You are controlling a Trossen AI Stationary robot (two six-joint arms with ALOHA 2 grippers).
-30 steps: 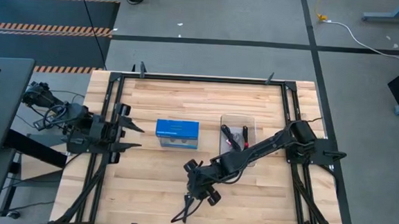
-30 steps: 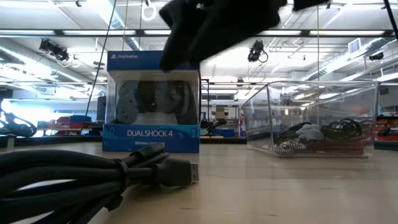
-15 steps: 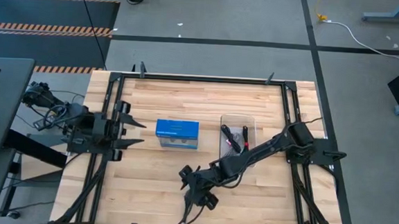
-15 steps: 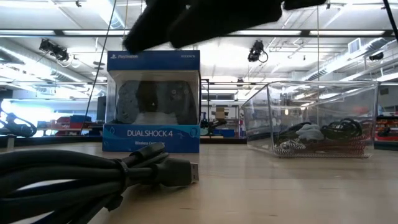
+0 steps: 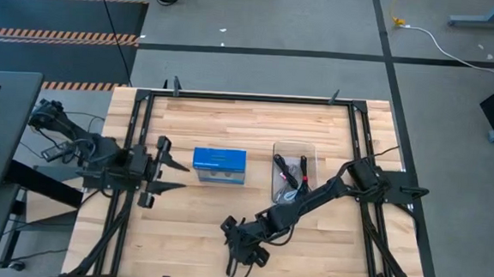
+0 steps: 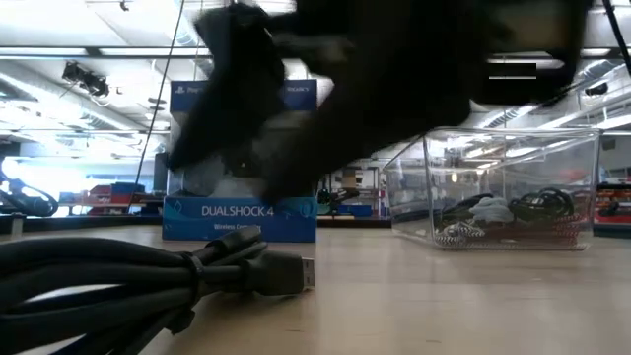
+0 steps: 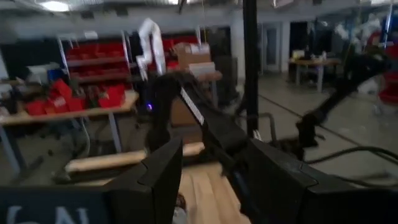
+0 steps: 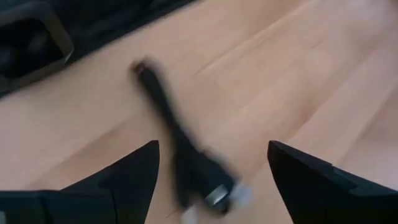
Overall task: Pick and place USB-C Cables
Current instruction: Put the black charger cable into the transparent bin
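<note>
A black USB-C cable bundle (image 5: 237, 265) lies on the wood close to the table's near edge. In the low view it fills the foreground (image 6: 148, 281), plug end pointing right. My right gripper (image 5: 243, 244) hangs open just above it. In the right wrist view the blurred cable (image 8: 177, 140) runs between the two spread fingers (image 8: 211, 171), which stand on either side without touching. More cables (image 5: 289, 177) lie in the clear tray (image 5: 308, 151). My left gripper (image 5: 181, 175) waits open, left of the blue box (image 5: 219, 165).
The blue DualShock box (image 6: 242, 212) stands upright mid-table, with the clear tray (image 6: 493, 148) to its right holding several coiled cords. Black frame rails run along the table's sides. Bare wood lies around the black cable and along the near half.
My right gripper has moved toward the table's near edge and come down over the black cable, staying open; in the low view it now drops in front of the blue box. My left gripper has shifted slightly right, toward the blue box. The cable has not moved.
</note>
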